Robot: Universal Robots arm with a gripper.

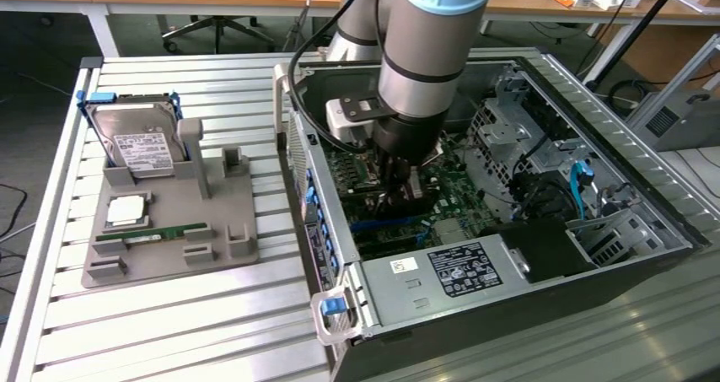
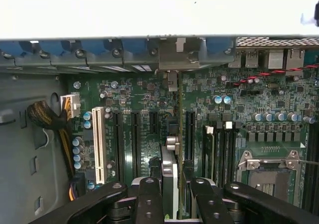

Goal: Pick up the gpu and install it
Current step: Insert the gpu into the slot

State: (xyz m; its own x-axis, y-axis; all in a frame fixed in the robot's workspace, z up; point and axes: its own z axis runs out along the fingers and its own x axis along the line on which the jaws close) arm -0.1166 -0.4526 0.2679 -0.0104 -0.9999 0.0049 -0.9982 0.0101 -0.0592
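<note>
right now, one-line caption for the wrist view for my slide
Gripper holds the gpu edge-on, parallel to the black expansion slots on the motherboard

Arm (image 1: 433,45) upright, gripper (image 2: 173,196) closed.

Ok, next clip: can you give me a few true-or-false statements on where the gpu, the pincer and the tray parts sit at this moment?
1. The pincer is down inside the open computer case. True.
2. The gpu lies on the grey tray. False: it is held edge-on between the pincer's fingers, over the motherboard.
3. The hard drive stands propped in the tray. True.
4. The pincer grips the green memory stick. False: that stick lies flat on the tray.
</note>
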